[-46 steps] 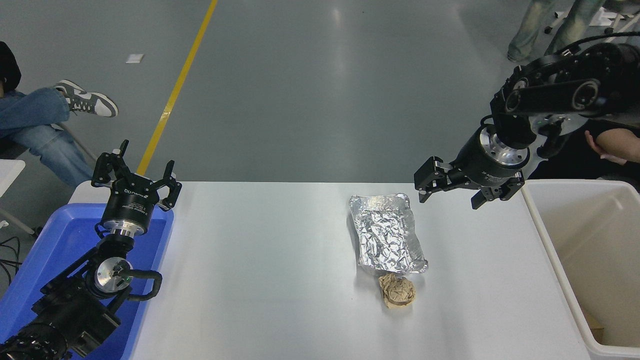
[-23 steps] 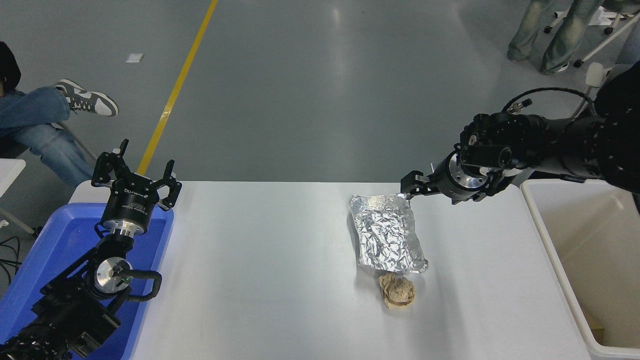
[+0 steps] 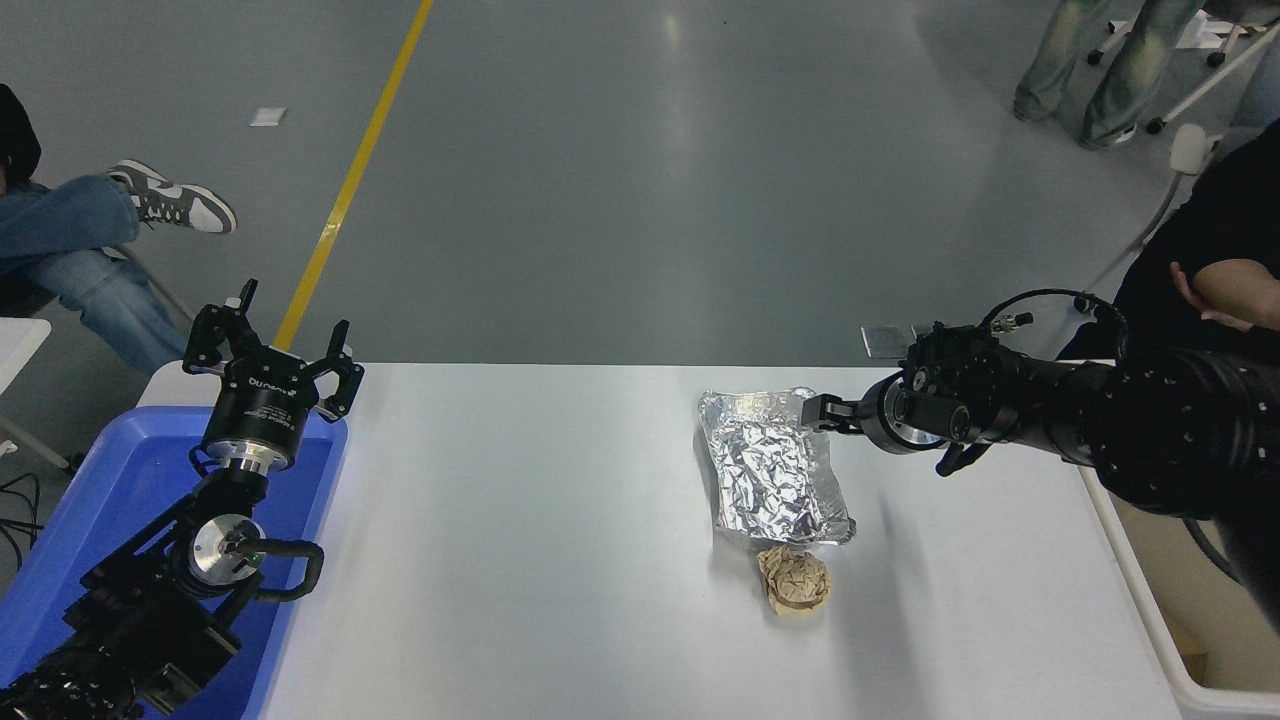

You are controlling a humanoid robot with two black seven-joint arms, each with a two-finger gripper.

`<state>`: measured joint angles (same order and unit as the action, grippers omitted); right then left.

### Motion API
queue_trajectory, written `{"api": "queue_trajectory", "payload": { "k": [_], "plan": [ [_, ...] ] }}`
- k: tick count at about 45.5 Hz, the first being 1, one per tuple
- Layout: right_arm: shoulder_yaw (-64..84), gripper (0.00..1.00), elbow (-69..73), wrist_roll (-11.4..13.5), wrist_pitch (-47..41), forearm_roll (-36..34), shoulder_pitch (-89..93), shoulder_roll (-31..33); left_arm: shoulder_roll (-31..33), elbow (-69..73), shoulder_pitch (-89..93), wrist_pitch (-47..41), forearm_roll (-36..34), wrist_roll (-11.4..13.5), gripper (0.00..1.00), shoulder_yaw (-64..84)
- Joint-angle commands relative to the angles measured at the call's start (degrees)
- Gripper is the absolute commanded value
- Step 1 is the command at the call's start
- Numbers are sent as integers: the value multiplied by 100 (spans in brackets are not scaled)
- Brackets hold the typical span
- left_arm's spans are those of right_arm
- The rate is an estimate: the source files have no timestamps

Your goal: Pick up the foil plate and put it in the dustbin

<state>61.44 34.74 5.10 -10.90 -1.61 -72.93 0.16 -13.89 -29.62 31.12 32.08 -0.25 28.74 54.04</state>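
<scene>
Grey floor with a yellow line (image 3: 352,180) spreads beyond the white table (image 3: 520,520), and a seated person's jeans and sneaker (image 3: 170,200) show at the far left. Reaching in low from the right edge, the right gripper (image 3: 822,412) points steeply down at the tabletop, its fingertips at the far right corner of the foil plate (image 3: 775,470); whether its fingers are parted or pinching the rim cannot be told from this angle. From that gripper, the plate stretches leftward and toward the camera, flat on the table. Just past the plate's near end, touching or almost touching it, sits a crumpled brown paper ball (image 3: 795,580). Behind the gripper's wrist, at the table's right end, the dustbin (image 3: 1180,640) is mostly hidden by the black arm. A person's forearm (image 3: 1230,285) shows above it. Well to the left, the left gripper (image 3: 275,345) is parked with its fingers spread apart over a blue tray (image 3: 90,500); white lettering on its body is too small to read.
</scene>
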Motion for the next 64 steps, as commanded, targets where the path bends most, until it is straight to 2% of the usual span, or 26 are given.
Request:
{"api": "queue_trajectory", "payload": {
  "k": [1,16,31,37,43,49,51,57,64],
  "plan": [
    [-133,98,-204,-35,325,29,438,-16,0,0,0,0,-1,0,98,1],
    [-141,92,-486,-404,501,222,824,-16,0,0,0,0,-1,0,98,1],
    [-238,90,-547,-448,808,257,1071,-16,0,0,0,0,-1,0,98,1],
    [-238,83,-539,-659,1072,538,1141,-16,0,0,0,-8,-1,0,98,1],
    [-238,67,-521,-729,1292,776,1203,-16,0,0,0,0,-1,0,98,1],
    [-238,34,-512,-738,1318,785,1220,-16,0,0,0,0,-1,0,98,1],
    [-238,27,-512,-738,1318,785,1220,-16,0,0,0,-8,-1,0,98,1],
    [-238,22,-503,-738,1318,785,1220,-16,0,0,0,0,-1,0,98,1],
    [-229,5,-503,-738,1327,785,1220,-16,0,0,0,0,-1,0,98,1]
  ]
}}
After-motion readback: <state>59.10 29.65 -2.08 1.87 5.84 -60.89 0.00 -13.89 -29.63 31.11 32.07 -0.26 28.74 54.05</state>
